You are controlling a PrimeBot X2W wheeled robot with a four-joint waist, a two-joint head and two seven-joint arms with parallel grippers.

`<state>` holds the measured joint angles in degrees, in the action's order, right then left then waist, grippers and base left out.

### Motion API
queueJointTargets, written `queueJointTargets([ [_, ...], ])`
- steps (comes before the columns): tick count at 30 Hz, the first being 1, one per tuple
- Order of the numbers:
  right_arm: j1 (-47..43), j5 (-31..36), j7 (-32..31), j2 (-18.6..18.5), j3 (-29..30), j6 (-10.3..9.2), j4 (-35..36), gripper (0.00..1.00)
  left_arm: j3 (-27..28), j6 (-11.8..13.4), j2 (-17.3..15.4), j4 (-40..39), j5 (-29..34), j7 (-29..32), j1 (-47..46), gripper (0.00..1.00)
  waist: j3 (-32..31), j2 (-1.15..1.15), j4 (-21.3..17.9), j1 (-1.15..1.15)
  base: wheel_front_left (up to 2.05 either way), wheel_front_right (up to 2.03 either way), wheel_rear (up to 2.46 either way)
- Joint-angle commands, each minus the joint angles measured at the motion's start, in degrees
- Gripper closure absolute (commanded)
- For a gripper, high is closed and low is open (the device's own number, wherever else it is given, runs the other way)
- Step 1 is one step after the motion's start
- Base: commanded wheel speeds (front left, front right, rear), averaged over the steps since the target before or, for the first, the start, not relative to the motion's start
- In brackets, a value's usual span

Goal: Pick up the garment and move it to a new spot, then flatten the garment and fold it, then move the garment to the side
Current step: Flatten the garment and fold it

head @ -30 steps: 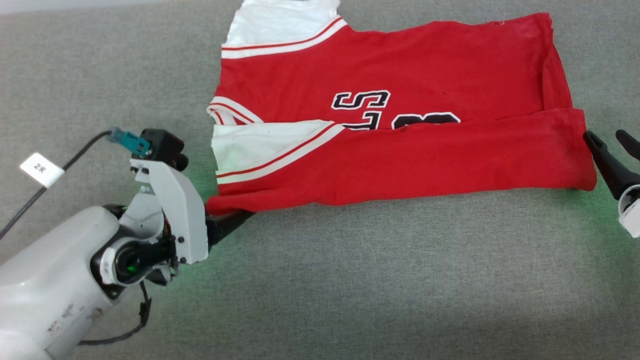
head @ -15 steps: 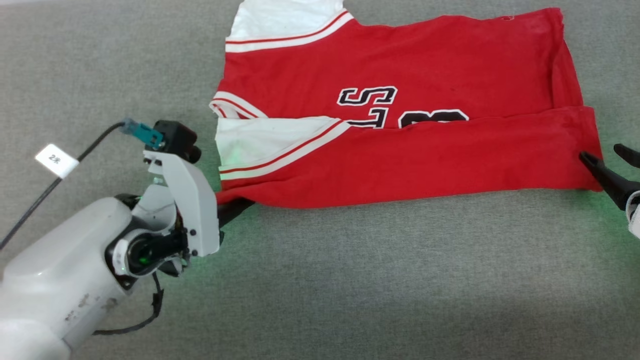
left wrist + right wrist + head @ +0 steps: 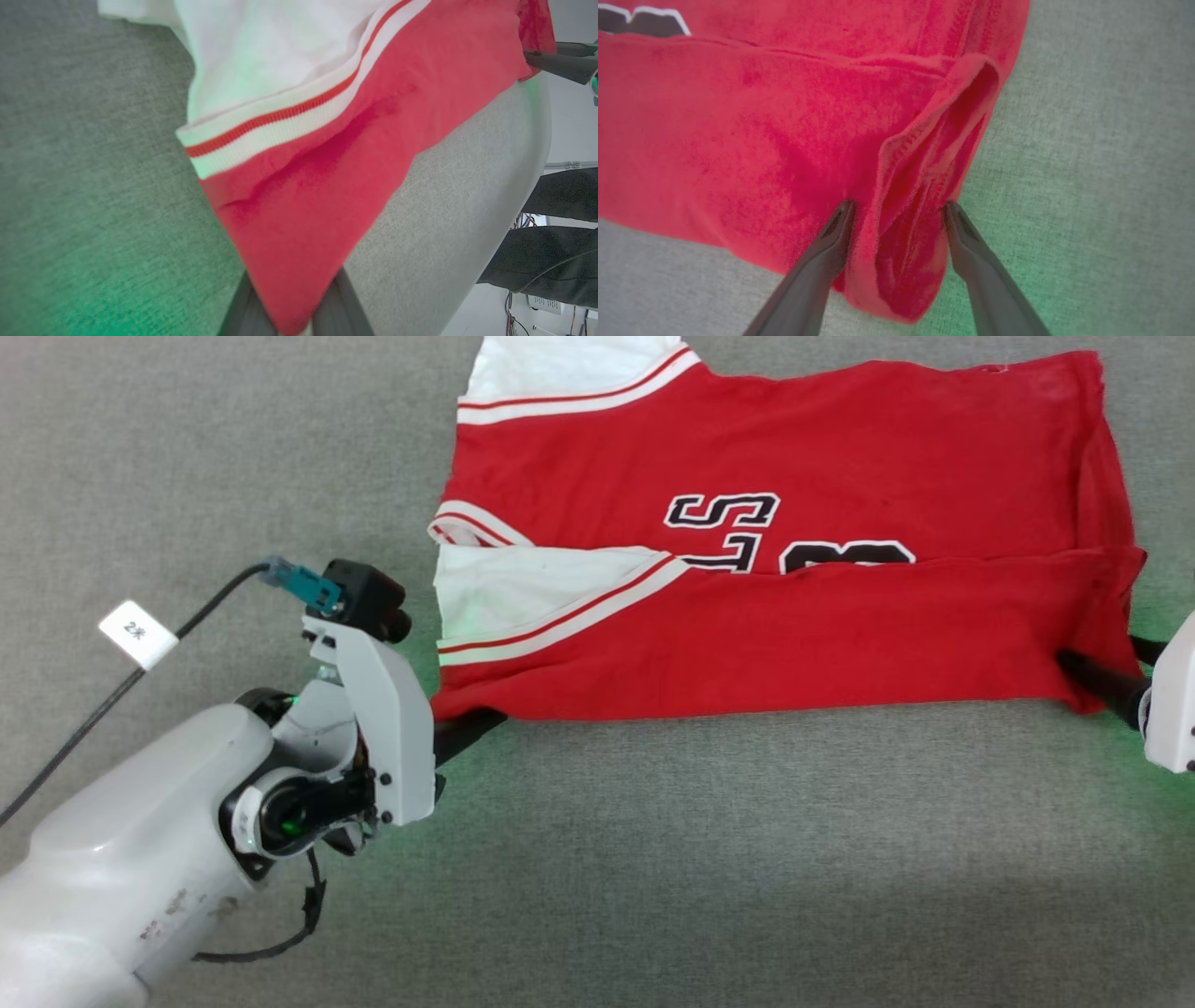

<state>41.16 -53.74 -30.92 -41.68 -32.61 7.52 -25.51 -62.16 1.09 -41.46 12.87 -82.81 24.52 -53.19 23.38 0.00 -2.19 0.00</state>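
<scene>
The garment (image 3: 794, 644), a red jersey T-shirt with white sleeves and black lettering, lies flat on the grey table with its near edge folded up over the front. My left gripper (image 3: 471, 723) is shut on the near left corner; in the left wrist view the red cloth (image 3: 303, 196) is pinched between the two fingers of that gripper (image 3: 292, 322). My right gripper (image 3: 1088, 672) is open at the near right corner. In the right wrist view the right gripper (image 3: 899, 210) has one finger on each side of the bunched hem (image 3: 920, 186).
The grey fabric table (image 3: 653, 859) stretches wide in front of the garment. A black cable with a white tag (image 3: 138, 633) trails from my left wrist. In the left wrist view the table's edge (image 3: 537, 186) curves past dark shapes and wires.
The camera has shifted, sliding the whole picture right. My left gripper has shut on the garment's near left corner. My right gripper has moved in until its fingers straddle the near right corner.
</scene>
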Motion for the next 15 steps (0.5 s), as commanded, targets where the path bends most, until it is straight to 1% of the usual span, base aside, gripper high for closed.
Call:
queueJointTargets([
  [1,-0.74,0.14,-0.63,2.07,-1.79,-0.07,-0.97,1.0,-0.56,0.09,0.15,0.01,0.49,0.18,0.31,1.0,0.36,0.0,0.48,0.0,0.0,0.0,0.0],
  [11,-0.93,-1.03,-2.54,-0.38,-3.1,-0.08,-0.85,1.0,-0.33,0.38,-0.46,-0.65,1.16,-0.99,1.01,1.0,0.11,0.0,0.24,0.0,0.0,0.0,0.0],
  [15,-2.8,-1.65,-2.29,-2.0,-3.29,-0.08,1.31,1.0,-0.52,0.4,-2.34,-2.81,1.22,-1.67,2.87,1.0,-0.88,0.0,-0.09,0.0,0.0,0.0,0.0],
])
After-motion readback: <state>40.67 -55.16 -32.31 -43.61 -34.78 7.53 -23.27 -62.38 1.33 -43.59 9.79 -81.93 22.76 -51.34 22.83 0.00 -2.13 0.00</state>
